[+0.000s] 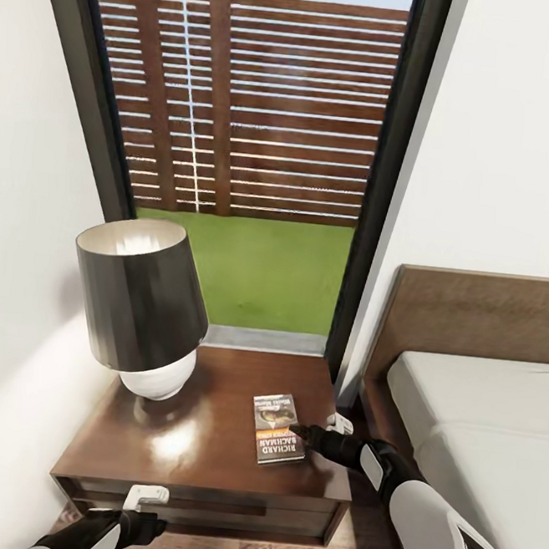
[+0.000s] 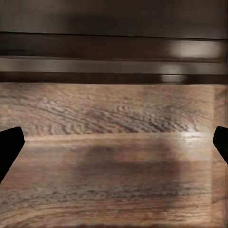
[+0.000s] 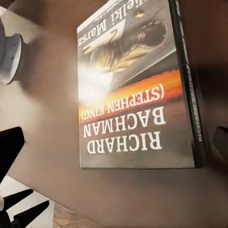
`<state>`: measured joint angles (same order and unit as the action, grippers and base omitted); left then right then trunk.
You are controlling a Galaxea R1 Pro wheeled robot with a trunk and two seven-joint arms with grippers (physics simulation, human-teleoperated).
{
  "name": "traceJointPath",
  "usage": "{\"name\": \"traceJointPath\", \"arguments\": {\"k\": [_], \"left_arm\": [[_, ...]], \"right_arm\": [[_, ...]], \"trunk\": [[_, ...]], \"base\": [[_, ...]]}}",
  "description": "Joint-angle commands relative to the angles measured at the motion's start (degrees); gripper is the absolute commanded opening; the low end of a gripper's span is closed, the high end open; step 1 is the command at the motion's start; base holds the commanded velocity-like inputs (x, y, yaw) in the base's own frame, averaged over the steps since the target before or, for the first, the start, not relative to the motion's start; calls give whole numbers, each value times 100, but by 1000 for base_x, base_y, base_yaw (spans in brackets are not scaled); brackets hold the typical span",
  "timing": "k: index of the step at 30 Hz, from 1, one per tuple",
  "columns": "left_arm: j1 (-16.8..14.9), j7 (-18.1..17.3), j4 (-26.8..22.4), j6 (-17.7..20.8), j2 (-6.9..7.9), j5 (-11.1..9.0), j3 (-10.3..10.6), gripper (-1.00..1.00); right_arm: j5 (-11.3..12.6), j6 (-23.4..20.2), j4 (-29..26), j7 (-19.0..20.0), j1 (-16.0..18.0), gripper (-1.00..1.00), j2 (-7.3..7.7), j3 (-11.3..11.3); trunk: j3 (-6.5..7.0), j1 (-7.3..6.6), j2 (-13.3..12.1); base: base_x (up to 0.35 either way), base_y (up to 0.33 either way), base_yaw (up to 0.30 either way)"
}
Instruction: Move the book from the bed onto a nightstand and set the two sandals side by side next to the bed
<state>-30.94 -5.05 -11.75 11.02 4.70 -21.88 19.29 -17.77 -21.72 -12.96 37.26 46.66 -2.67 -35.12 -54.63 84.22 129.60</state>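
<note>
The book [image 1: 277,428] lies flat on the nightstand [image 1: 198,460], in the right half of the top, near the front edge. Its long axis runs roughly 12-to-6 in the head view, tilted slightly toward 11-to-5; the author-name end faces 6 o'clock, the picture end 12 o'clock. The lamp [image 1: 144,306] stands at the book's 10 o'clock, well apart. The bed [image 1: 479,412] is at 3 o'clock of the nightstand.

The right gripper [image 1: 317,430] sits at the book's right edge, fingers spread; in the right wrist view the book [image 3: 137,95] lies between the tips without visible grip. The left gripper [image 1: 145,497] hangs before the nightstand front, fingers spread, holding nothing.
</note>
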Motion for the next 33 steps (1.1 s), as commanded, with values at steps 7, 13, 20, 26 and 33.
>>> {"name": "traceJointPath", "arguments": {"k": [7,13,20,26,33], "left_arm": [[-4,-5,-11,32,5,-53,31,100],[-3,-5,-11,32,5,-52,31,100],[0,-5,-8,32,5,-53,31,100],[-3,-5,-5,32,5,-51,31,100],[-2,-5,-3,32,5,-47,31,100]], "right_arm": [[-52,-35,-19,27,1,100,-6,-48],[-52,-14,-22,32,-2,100,-6,-48],[-52,4,-22,37,-6,100,-13,-48],[-52,12,-22,36,-7,100,-16,-46],[-52,17,-29,46,-7,100,-17,-44]], "trunk": [[121,-155,-280],[229,-287,-521],[354,-441,-801],[462,-573,-1042],[588,-726,-1323]], "base": [[0,0,0],[0,0,0],[0,0,0],[0,0,0],[0,0,0]]}}
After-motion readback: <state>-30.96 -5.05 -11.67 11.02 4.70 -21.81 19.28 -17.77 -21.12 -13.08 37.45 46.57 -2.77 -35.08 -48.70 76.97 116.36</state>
